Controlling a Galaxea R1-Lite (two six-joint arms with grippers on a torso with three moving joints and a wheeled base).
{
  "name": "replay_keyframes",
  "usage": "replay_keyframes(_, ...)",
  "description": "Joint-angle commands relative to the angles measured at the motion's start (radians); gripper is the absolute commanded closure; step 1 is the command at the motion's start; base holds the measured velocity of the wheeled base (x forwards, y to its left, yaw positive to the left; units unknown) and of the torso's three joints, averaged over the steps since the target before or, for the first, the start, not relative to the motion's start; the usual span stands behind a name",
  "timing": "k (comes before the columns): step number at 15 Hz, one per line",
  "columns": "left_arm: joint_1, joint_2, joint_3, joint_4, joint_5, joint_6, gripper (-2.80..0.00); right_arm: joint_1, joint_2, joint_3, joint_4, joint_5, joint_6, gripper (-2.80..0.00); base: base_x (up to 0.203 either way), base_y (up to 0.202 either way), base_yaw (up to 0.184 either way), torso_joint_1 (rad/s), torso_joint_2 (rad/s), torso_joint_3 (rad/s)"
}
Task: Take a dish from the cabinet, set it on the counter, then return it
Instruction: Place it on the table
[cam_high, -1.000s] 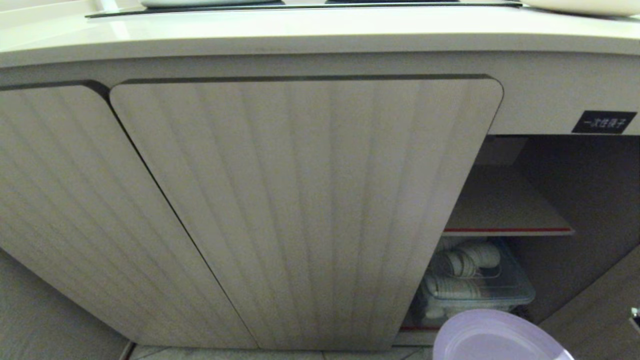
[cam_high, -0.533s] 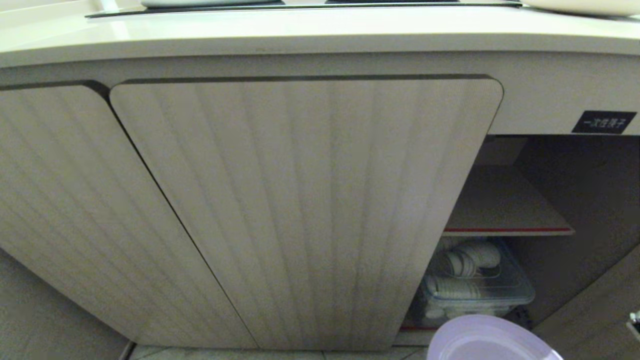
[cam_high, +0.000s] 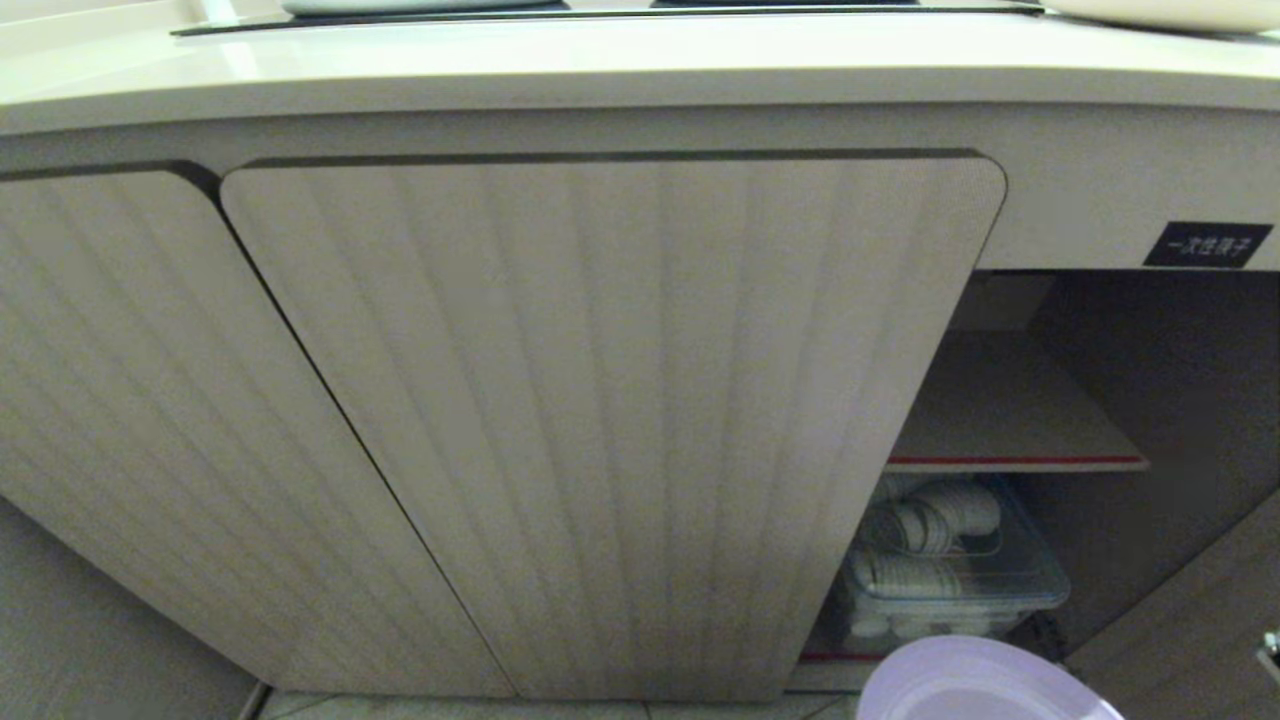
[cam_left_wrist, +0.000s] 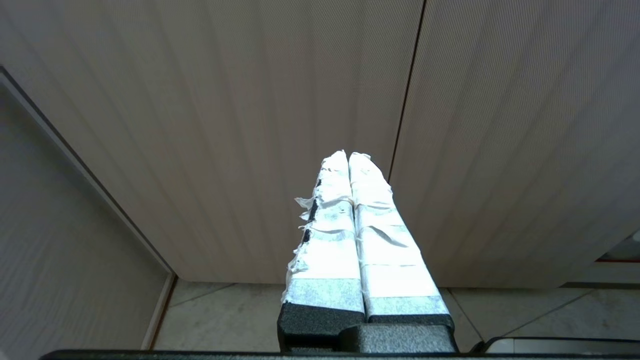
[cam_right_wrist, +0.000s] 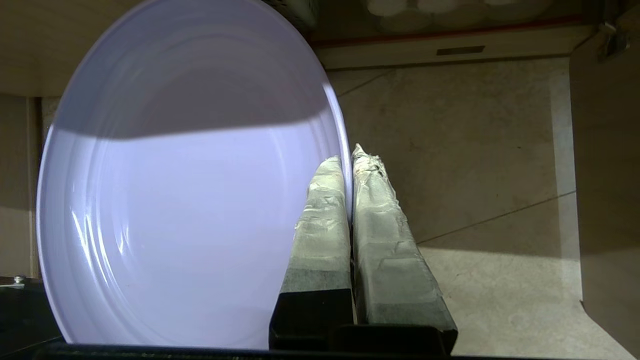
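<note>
Pinching dish rim, right hand apparently low, floorward

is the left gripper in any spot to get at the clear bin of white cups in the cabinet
Probably not. The left gripper faces shut ribbed doors; the bin sits behind the open section, where the right gripper holds the dish.

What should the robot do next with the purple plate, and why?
Probably lift it toward the counter. The right end effector is shut on the rim of the dish, which hangs low over the floor in front of the open cabinet, so the plate seems to be out already. The left end effector sits idle.
</note>
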Motion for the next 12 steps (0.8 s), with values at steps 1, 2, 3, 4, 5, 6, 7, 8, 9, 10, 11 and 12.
replay_keyframes(1,0.000,0.000,0.000,0.000,0.000,0.000,0.00,0.000,-0.005,0.000,-0.006,0.004,0.000,0.00,0.000,0.000,0.000,0.000,0.00,0.000)
replay_keyframes(2,0.000,0.000,0.000,0.000,0.001,0.000,0.00,-0.001,-0.005,0.000,-0.002,0.010,0.000,0.00,0.000,0.000,0.000,0.000,0.00,0.000)
replay_keyframes(3,0.000,0.000,0.000,0.000,0.000,0.000,0.00,-0.001,-0.006,0.000,0.004,0.013,0.001,0.00,0.000,0.000,0.000,0.000,0.00,0.000)
replay_keyframes(4,0.000,0.000,0.000,0.000,0.001,0.000,0.00,-0.001,-0.010,0.000,0.007,0.019,0.000,0.00,0.000,0.000,0.000,0.000,0.00,0.000)
replay_keyframes(5,0.000,0.000,0.000,0.000,0.000,0.000,0.00,-0.003,-0.018,0.000,0.004,0.021,-0.002,0.00,0.000,0.000,0.000,0.000,0.00,0.000)
replay_keyframes(6,0.000,0.000,0.000,0.000,0.001,0.000,0.00,-0.004,-0.020,0.000,0.005,0.020,-0.003,0.00,0.000,0.000,0.000,0.000,0.00,0.000)
replay_keyframes(7,0.000,0.000,0.000,0.000,0.000,0.000,0.00,-0.007,-0.022,0.000,0.008,0.021,-0.002,0.00,0.000,0.000,0.000,0.000,0.00,0.000)
replay_keyframes(8,0.000,0.000,0.000,0.000,0.000,0.000,0.00,-0.009,-0.025,0.000,0.010,0.021,0.000,0.00,0.000,0.000,0.000,0.000,0.00,0.000)
replay_keyframes(9,0.000,0.000,0.000,0.000,0.001,0.000,0.00,-0.010,-0.025,0.000,0.013,0.021,0.000,0.00,0.000,0.000,0.000,0.000,0.00,0.000)
replay_keyframes(10,0.000,0.000,0.000,0.000,0.000,0.000,0.00,-0.010,-0.025,0.000,0.013,0.021,-0.001,0.00,0.000,0.000,0.000,0.000,0.00,0.000)
replay_keyframes(11,0.000,0.000,0.000,0.000,0.001,0.000,0.00,-0.010,-0.026,0.000,0.010,0.021,-0.002,0.00,0.000,0.000,0.000,0.000,0.00,0.000)
replay_keyframes(12,0.000,0.000,0.000,0.000,0.001,0.000,0.00,-0.010,-0.026,0.000,0.005,0.021,-0.002,0.00,0.000,0.000,0.000,0.000,0.00,0.000)
